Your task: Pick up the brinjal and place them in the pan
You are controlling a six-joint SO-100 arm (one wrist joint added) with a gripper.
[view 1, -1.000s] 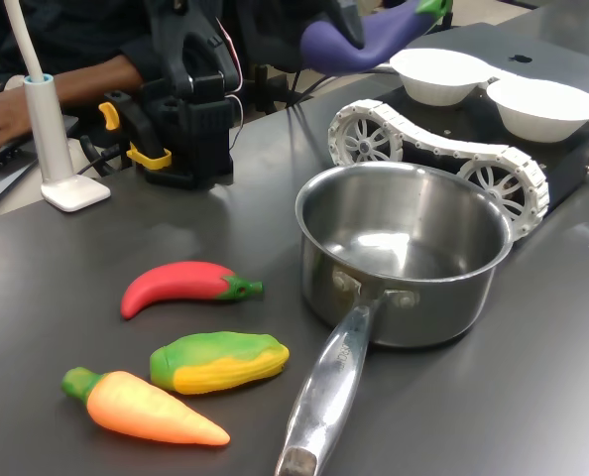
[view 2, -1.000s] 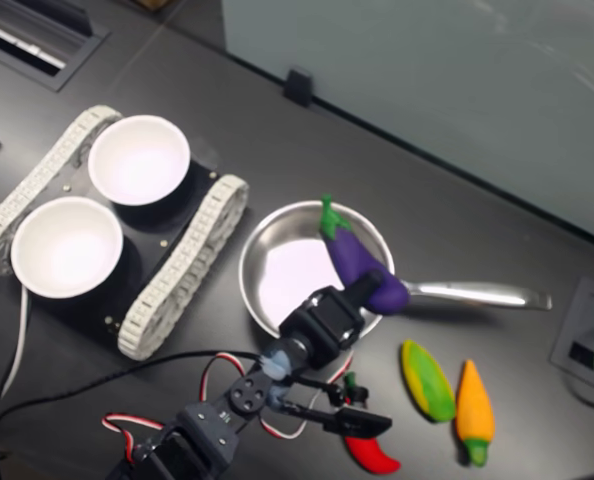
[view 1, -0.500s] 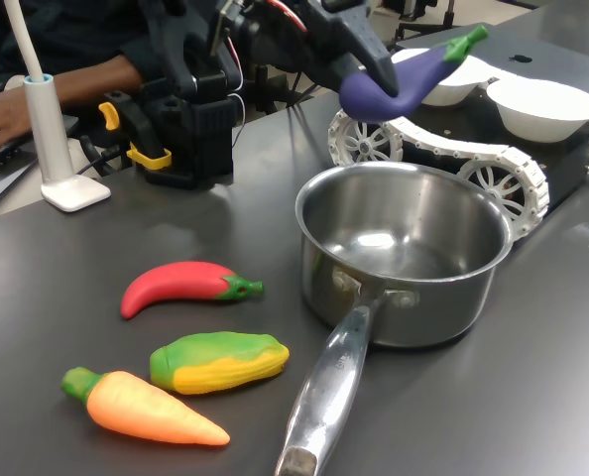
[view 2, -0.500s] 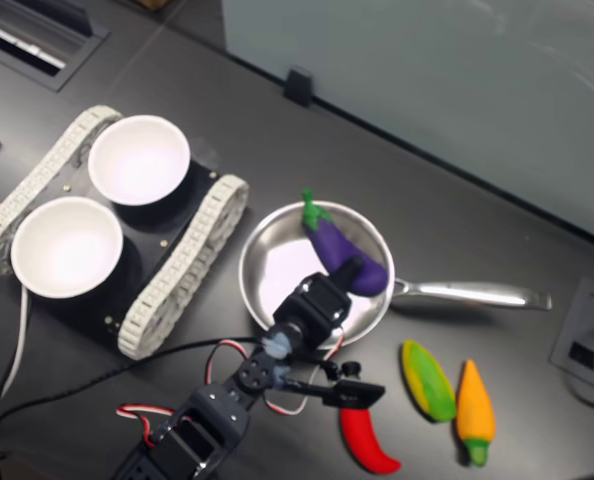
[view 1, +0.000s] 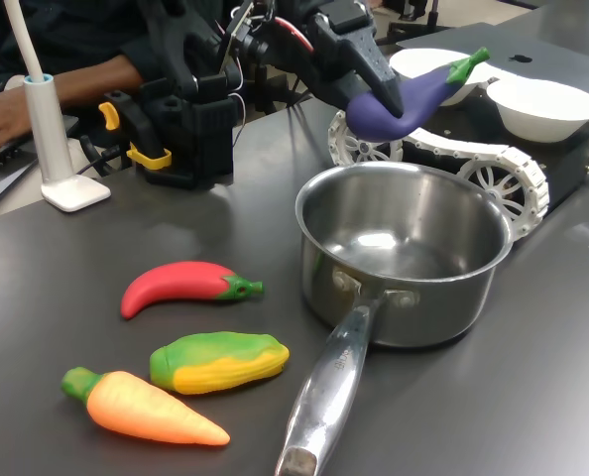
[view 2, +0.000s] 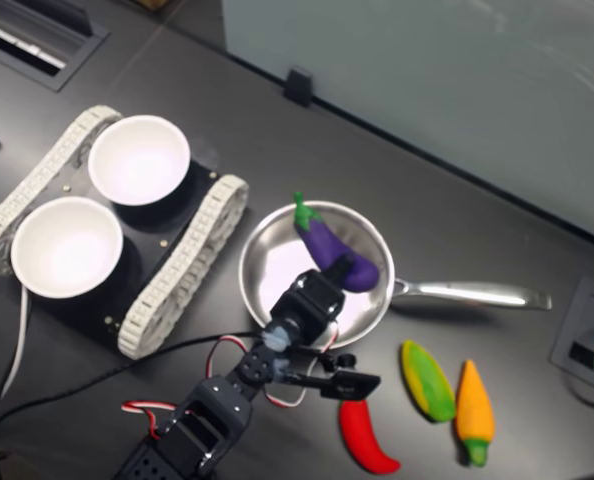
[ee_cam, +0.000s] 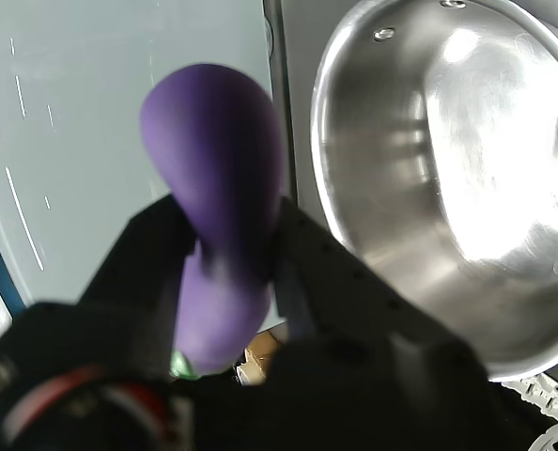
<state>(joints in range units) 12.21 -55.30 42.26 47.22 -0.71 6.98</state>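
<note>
i've got the end effector closed on the eggplant, its dark fingers pressed against both sides of the purple body in the wrist view. the eggplant is in the air, clear of the tabletop, lying nearly level with its green stem toward the first exterior view's right. in the second exterior view it hangs over the open pan, stem pointing toward the far rim. the pan stands upright on the tabletop with nothing inside it, its long handle running toward the second exterior view's right. beside the handle lie a red chilli, a corn cob and a carrot. two white bowls sit on a tracked vehicle just beside the pan.
</note>
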